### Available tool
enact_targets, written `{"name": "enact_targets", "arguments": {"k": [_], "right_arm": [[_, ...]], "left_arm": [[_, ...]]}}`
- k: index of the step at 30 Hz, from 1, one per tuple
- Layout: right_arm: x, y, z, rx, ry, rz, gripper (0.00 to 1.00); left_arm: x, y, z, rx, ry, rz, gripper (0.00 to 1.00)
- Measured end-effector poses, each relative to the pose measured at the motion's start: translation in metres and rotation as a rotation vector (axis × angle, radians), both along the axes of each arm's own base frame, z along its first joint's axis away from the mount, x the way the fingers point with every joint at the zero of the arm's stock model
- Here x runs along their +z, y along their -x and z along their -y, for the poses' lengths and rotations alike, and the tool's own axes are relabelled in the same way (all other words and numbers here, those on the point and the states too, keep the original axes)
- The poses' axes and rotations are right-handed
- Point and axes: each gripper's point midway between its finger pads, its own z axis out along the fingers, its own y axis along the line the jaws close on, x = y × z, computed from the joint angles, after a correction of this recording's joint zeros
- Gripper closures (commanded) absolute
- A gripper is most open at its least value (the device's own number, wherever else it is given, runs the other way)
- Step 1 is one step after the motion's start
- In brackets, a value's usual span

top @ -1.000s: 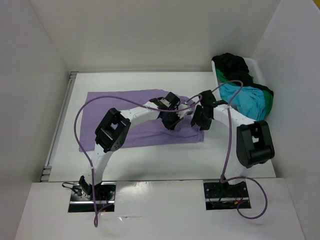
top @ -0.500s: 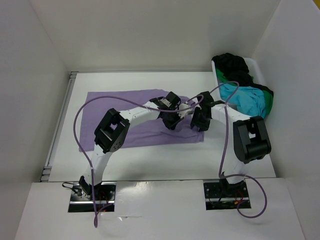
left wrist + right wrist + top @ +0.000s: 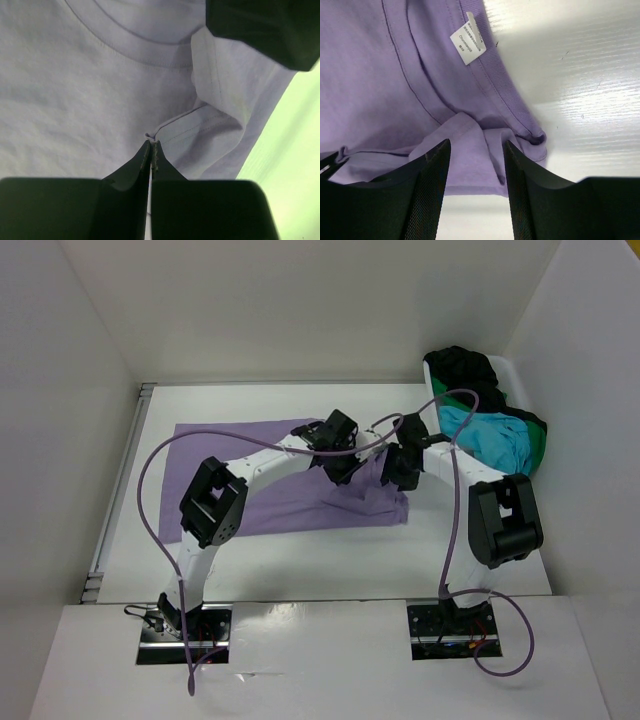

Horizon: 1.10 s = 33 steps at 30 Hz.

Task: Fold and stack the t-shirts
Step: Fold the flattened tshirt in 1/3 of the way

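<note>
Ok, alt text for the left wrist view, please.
The left gripper, shut, pinches a small raised fold of the lavender t-shirt that fills most of the frame. Its collar arcs across the top; a dark blurred shape sits top right, bare table at right.

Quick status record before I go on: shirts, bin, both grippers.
In work: lavender purple cloth t-shirt, spread out, right end rumpled
Left gripper: shut, pinching a fold of that shirt
Right gripper: open, fingers astride cloth by the collar
White plastic bin: black shirt, turquoise shirt, green shirt, heaped unfolded
Folded stack: none in view
</note>
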Motion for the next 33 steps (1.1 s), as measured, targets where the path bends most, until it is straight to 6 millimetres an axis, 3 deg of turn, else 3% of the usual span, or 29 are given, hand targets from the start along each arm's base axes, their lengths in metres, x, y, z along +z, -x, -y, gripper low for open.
{"name": "enact_targets", "arguments": {"k": [4,10,19,22,27,33], "right_arm": [[-0.001,0.001,-0.004,0.031,-0.013,-0.007,0.48],[-0.019,0.005,-0.011,0.061,-0.035,-0.063,0.49],[-0.033,0.012,-0.02,0.109,-0.051,-0.108,0.74],[-0.033,0.012,-0.021,0.113,-0.05,-0.107,0.77],[-0.033,0.011,-0.02,0.115,-0.045,-0.103,0.99],[-0.019,-0.006,-0.021,0.111,-0.035,-0.051,1.0]], "left_arm": [[-0.005,-0.001,-0.006,0.016,-0.02,-0.002,1.0],[-0.007,-0.012,-0.016,0.065,-0.048,0.028,1.0],[-0.016,-0.006,-0.025,0.089,-0.064,0.002,1.0],[-0.016,-0.007,-0.025,0.09,-0.065,0.003,1.0],[-0.016,-0.009,-0.026,0.098,-0.071,0.012,1.0],[-0.015,-0.018,-0.034,0.139,-0.094,0.045,1.0]]}}
